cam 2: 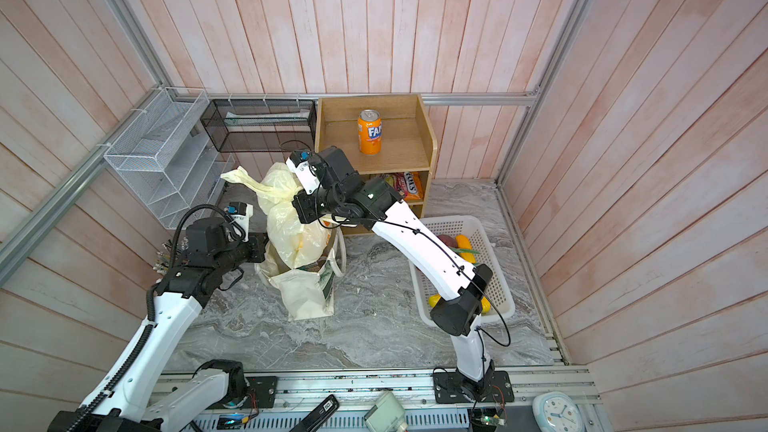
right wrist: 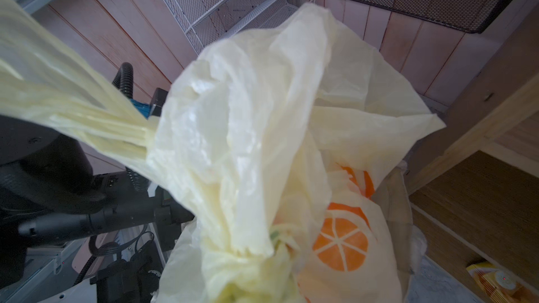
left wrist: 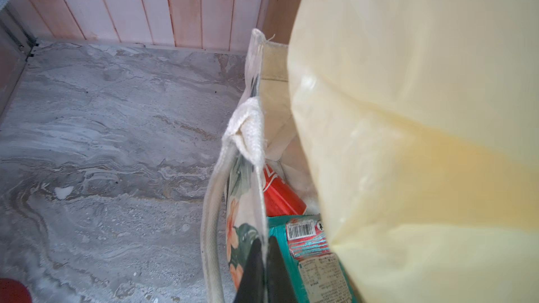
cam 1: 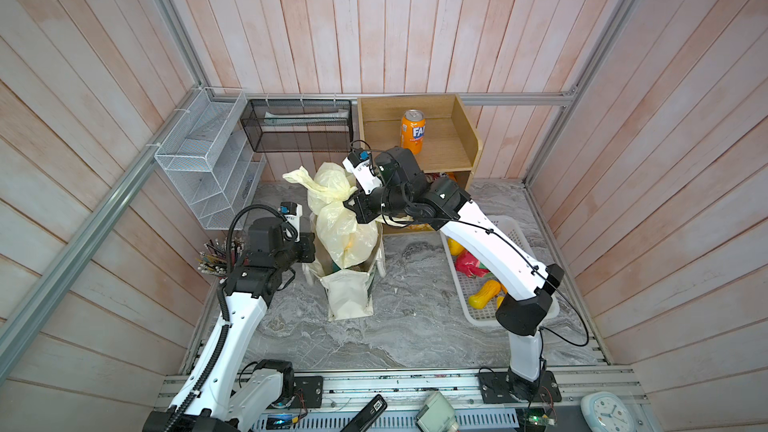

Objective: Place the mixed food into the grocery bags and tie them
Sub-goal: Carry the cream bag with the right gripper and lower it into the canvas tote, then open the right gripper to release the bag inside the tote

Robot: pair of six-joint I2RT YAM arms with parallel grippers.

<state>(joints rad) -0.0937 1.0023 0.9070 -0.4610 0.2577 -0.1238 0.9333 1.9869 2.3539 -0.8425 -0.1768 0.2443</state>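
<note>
In both top views the cream cloth tote (cam 1: pixel 349 297) (cam 2: pixel 305 297) stands upright mid-table. The pale-yellow plastic bag (cam 1: pixel 340 226) (cam 2: pixel 291 222), printed with orange fruits (right wrist: pixel 339 243), hangs partly inside the tote's mouth. My right gripper (cam 1: pixel 356 205) is shut on the bag's bunched neck; plastic hides its fingers in the right wrist view. My left gripper (left wrist: pixel 266 255) is shut on the tote's rim (left wrist: pixel 248 118), with fabric pinched between the black fingers (left wrist: pixel 255 260). Inside the tote lie a red cola can (left wrist: pixel 280 196) and a teal snack packet (left wrist: pixel 306 257). Yellow and orange toy fruits (cam 1: pixel 484 296) lie in the basket.
A white perforated basket (cam 1: pixel 478 317) sits at the right under my right arm. A wooden shelf (cam 1: pixel 457 126) at the back holds an orange Fanta can (cam 1: pixel 412 131), with a candy packet (cam 2: pixel 405 191) below. A black mesh bin (cam 1: pixel 299 126), wire rack (cam 1: pixel 208 160) and pencils (cam 1: pixel 216 259) stand left.
</note>
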